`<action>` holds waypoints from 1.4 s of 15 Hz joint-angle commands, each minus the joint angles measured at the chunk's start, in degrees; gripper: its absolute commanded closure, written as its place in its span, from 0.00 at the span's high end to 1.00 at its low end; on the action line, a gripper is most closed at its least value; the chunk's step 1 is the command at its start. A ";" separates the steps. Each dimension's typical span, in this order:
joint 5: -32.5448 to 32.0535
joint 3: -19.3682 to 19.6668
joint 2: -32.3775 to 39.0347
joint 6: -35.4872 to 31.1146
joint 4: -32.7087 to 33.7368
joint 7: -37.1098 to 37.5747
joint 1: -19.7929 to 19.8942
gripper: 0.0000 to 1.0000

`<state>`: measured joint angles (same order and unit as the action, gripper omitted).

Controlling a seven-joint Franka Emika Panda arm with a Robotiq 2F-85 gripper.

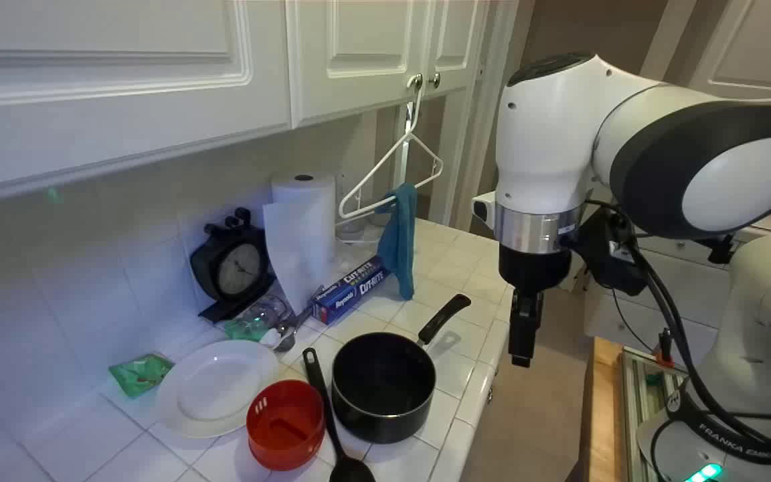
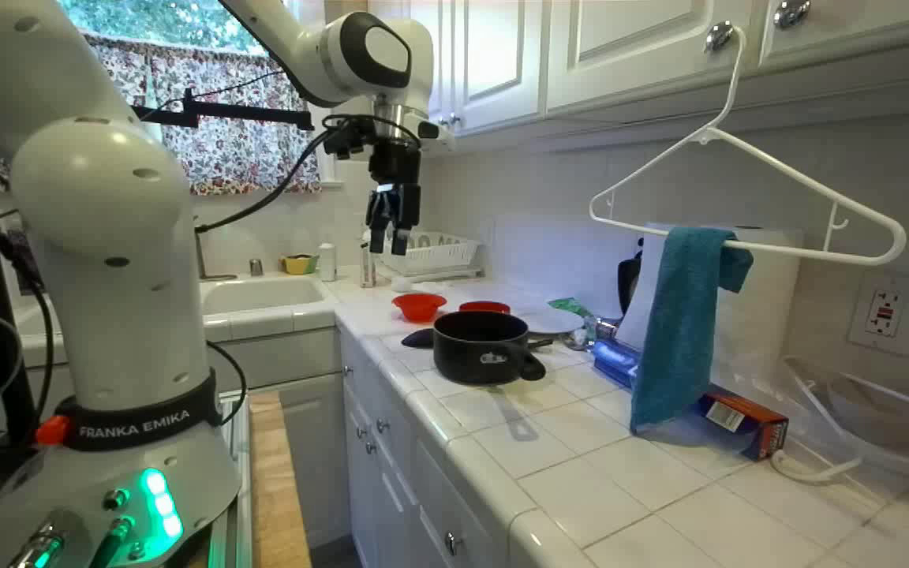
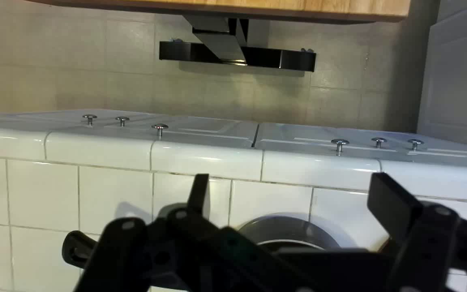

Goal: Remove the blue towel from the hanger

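The blue towel (image 1: pixel 399 244) hangs over the bottom bar of the white hanger (image 1: pixel 380 164). In an exterior view, the towel (image 2: pixel 677 331) is draped with a long side down and a short end behind the bar. The hanger (image 2: pixel 798 173) hangs by its hook from a cabinet knob (image 2: pixel 719 36). The towel's lower end is close to the counter; I cannot tell if it touches. My gripper (image 1: pixel 521 361) points down, apart from the towel. In an exterior view, the gripper (image 2: pixel 389 243) shows spread fingers. In the wrist view, the gripper (image 3: pixel 294 194) is open and empty; towel and hanger are out of view.
A black pot (image 1: pixel 384 388) stands on the counter near the front edge, beside a black spoon (image 1: pixel 325 402), red bowl (image 1: pixel 285 425) and white plate (image 1: pixel 215 388). A Cut-Rite box (image 1: pixel 352 288) and paper towel roll (image 1: pixel 305 227) stand behind the towel. Upper cabinets (image 1: pixel 359 47) overhang.
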<state>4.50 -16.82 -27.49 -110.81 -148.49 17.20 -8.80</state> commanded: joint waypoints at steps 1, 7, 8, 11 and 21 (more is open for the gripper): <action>-0.34 0.71 0.10 0.14 0.10 0.30 -0.75 1.00; -1.42 0.03 -0.05 0.58 0.26 1.91 -0.30 1.00; -4.55 -1.42 -0.08 -0.19 0.23 7.74 1.96 1.00; -8.95 -0.41 0.45 -3.79 -0.09 13.77 5.24 1.00; -13.89 8.44 4.14 -29.53 -0.42 -0.46 9.18 1.00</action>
<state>-8.68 -11.08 -25.38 -133.33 -148.48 22.63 0.49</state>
